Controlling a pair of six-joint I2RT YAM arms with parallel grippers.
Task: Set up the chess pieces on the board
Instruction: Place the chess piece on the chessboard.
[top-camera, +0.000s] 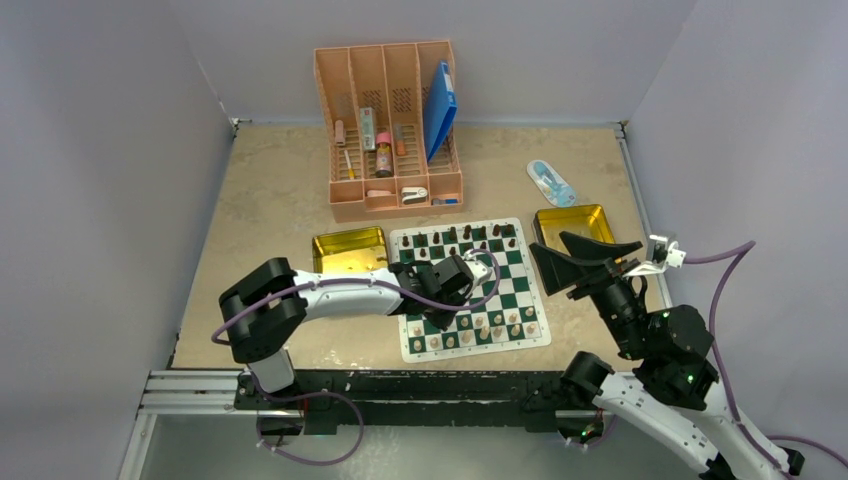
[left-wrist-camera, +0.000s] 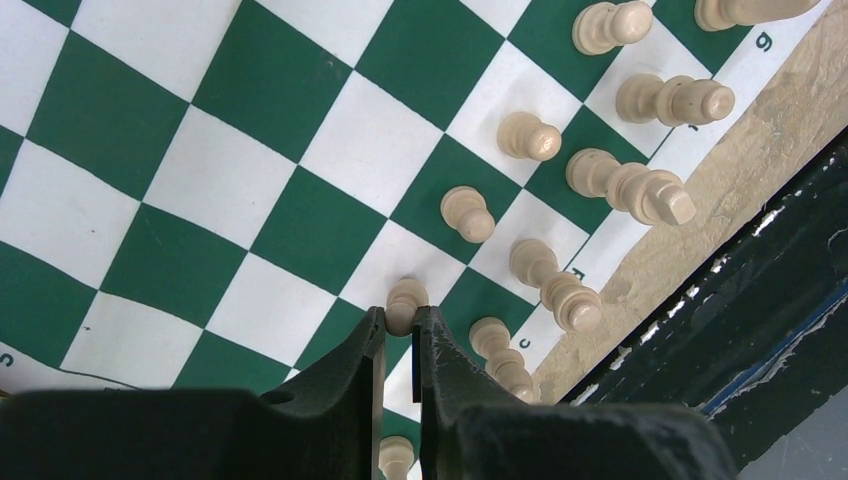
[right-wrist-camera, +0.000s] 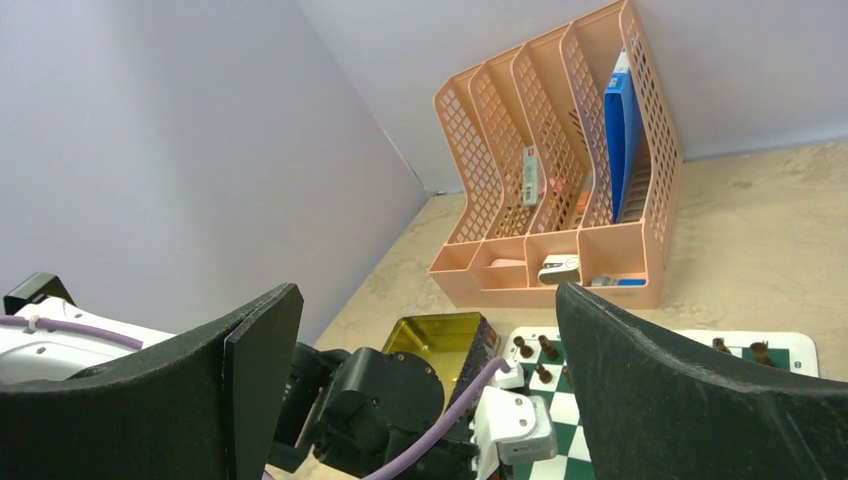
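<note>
While right fingers (right-wrist-camera: 200, 400) spread, left fingers (left-wrist-camera: 350, 380) pinch a pawn (left-wrist-camera: 405, 303) — organiser (top-camera: 395, 205) holds a folder (top-camera: 438, 110).

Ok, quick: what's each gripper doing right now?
Left gripper: closed on a pale pawn.
Right gripper: open wide, holding nothing.

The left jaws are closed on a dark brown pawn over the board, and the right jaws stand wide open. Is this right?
The pawn in the left jaws is pale tan, not dark brown, as the left wrist view shows. The rest holds: it is over the board, and the right jaws stand wide open.
</note>
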